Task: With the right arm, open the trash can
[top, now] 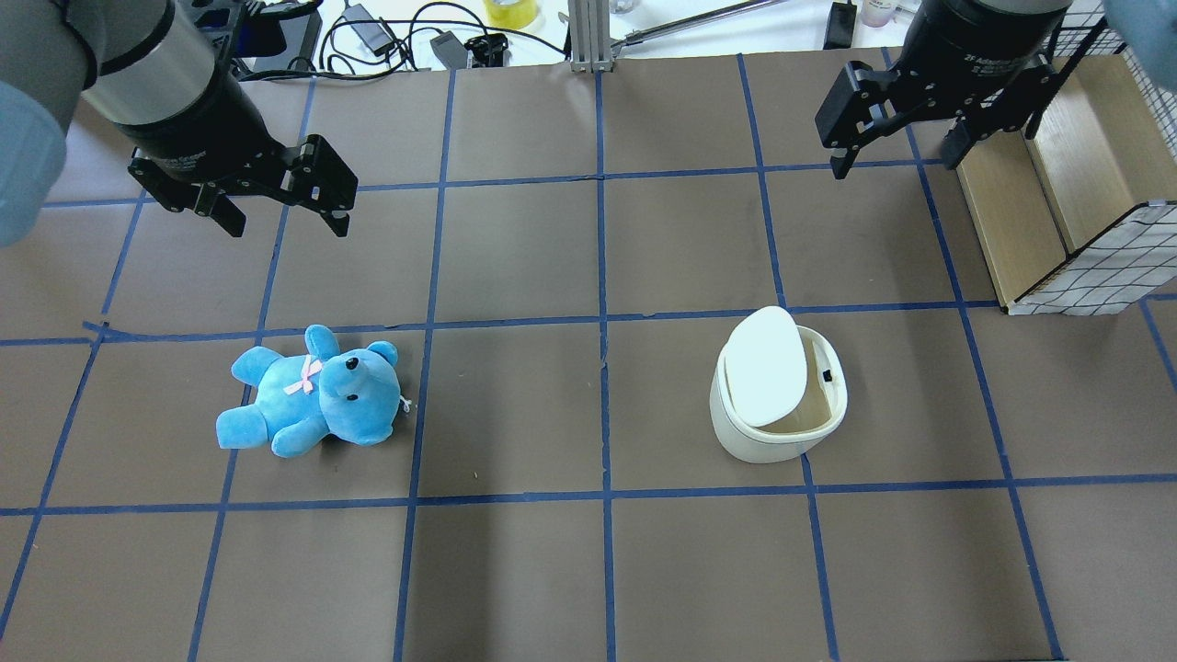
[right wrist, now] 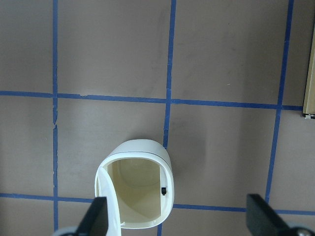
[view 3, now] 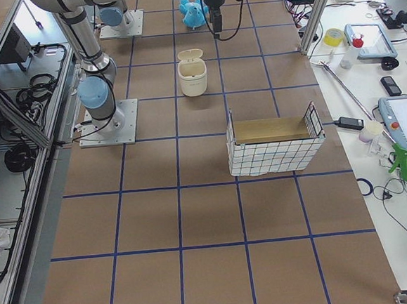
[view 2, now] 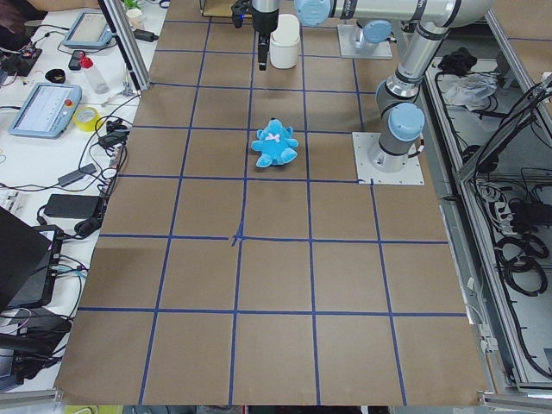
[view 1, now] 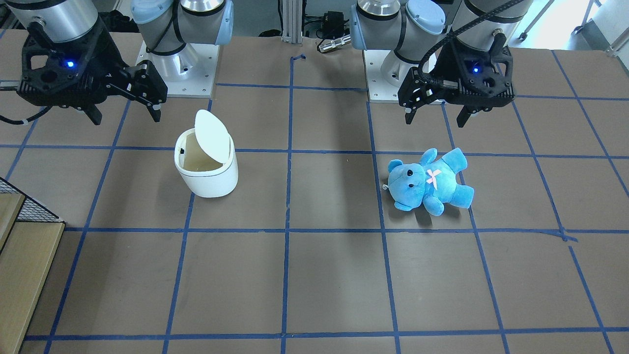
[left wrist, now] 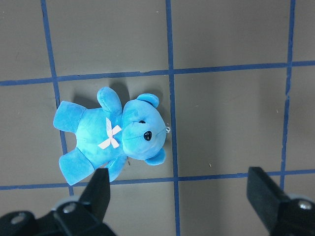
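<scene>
My right end effector (view 1: 126,117) hangs over the tabletop (view 1: 334,196) with its two fingers spread wide and nothing between them. It touches nothing. The trash can (view 1: 206,179) stands upright below it on my right half, astride a blue tape line (top: 813,515) and well apart from the blue teddy (view 1: 427,182). Its lid (view 1: 212,135) is already tipped up, nearly on edge along the side nearer my left arm. My wrist view looks straight down into the pale interior, where I see nothing lying, only a small dark latch (right wrist: 163,189) on the inner wall opposite the lid.

I judge the opening itself done, so doing this step well means not undoing it. The can looks light and probably slides or tips at a nudge, and the raised lid may drop back if brushed. Any move should therefore go straight up and away from the lid's top edge, never sideways across it, with the fingers kept apart so neither tip hooks the rim.

If the lid needs to lean further back, I would press one fingertip gently on its inner face near the free edge, pushing toward the hinge side and watching the base for slip.

My left end effector (view 1: 435,118) is also open and empty, above the teddy.
</scene>
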`<state>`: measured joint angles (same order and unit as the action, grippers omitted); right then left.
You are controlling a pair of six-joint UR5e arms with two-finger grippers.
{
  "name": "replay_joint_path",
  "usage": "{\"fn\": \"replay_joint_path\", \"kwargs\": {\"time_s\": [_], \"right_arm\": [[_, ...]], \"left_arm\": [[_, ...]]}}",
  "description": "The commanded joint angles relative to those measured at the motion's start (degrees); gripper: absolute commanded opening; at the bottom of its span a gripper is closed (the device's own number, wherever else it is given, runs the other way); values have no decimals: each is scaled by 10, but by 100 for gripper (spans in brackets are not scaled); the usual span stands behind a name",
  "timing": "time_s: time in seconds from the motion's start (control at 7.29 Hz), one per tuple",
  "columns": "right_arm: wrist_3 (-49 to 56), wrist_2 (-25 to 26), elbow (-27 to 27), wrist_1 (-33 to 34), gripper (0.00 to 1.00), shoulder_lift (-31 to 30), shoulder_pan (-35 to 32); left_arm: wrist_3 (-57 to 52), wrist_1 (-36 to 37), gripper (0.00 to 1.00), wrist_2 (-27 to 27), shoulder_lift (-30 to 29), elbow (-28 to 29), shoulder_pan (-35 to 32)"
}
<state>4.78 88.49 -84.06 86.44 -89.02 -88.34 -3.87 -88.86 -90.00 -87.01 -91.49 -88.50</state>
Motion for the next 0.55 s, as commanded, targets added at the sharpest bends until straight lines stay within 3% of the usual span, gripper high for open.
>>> {"fn": "replay_joint_path", "kwargs": {"time_s": [0.0,0.41], "right_arm": [[-10,0,-1,14,100,2,-1],[-44,11,-16,14,100,5,-1]], "left_arm": [[0,0,100,0,0,0,0],[0,0,100,0,0,0,0]]}}
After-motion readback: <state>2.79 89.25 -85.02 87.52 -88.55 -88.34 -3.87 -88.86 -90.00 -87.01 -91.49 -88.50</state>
